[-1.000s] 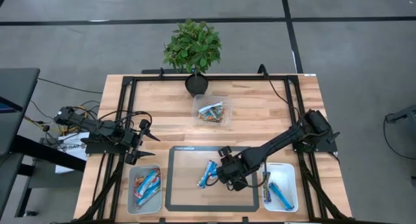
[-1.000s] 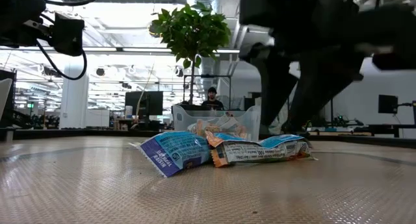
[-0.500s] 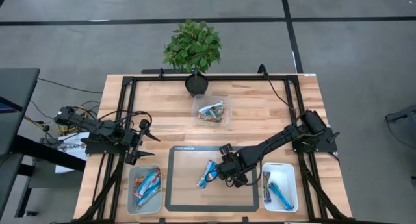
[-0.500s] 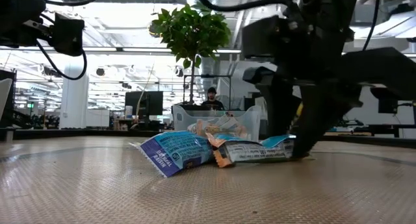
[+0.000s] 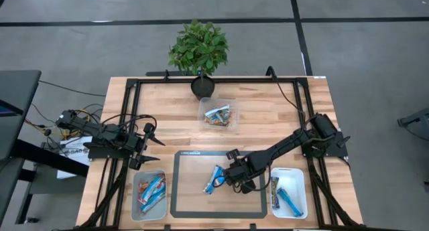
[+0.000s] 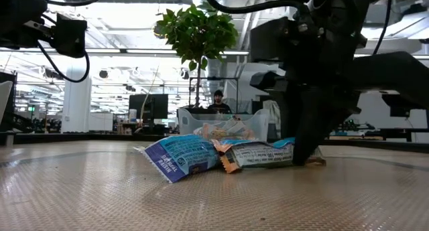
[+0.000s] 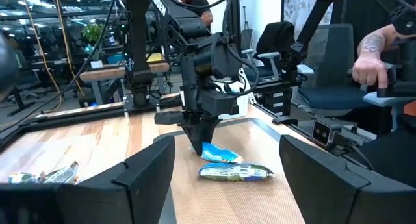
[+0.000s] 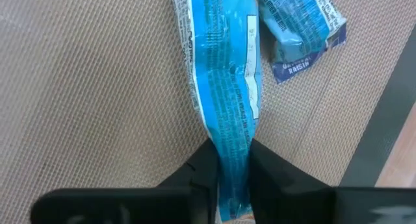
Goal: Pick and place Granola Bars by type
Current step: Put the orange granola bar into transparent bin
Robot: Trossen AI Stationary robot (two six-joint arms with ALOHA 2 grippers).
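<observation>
Two blue granola bars lie side by side on the tan mat [image 5: 194, 201] near the table's front. My right gripper [image 8: 232, 152] is down at the mat and shut on the longer bar [image 8: 221, 62]. The second bar [image 8: 302, 29] lies just to the left of it. In the low view the held bar [image 6: 258, 155] lies to the right of the other bar [image 6: 181, 157], whose near end rests on the mat. My left gripper [image 5: 153, 144] stands open over the table's left side, holding nothing. My right gripper pinches the bar's right-hand end [image 8: 233, 136] between its two fingers, which come from above, slanting down from the table's right. The wrapper is squeezed narrow between them. The rest of the bar lies on the mat, stretching away from the fingers.
A clear bin [image 5: 218, 115] with several bars stands at the far middle, in front of a potted plant [image 5: 198, 49]. A bin [image 5: 149, 194] with bars sits near left. A white bin [image 5: 288, 193] with a blue bar sits near right. People show in the room beyond.
My right gripper has come down and a little toward the table's left, onto the right-hand end of the longer bar, and has shut on it. The end of that bar now looks pinched and slightly raised; the other bar has stayed put.
</observation>
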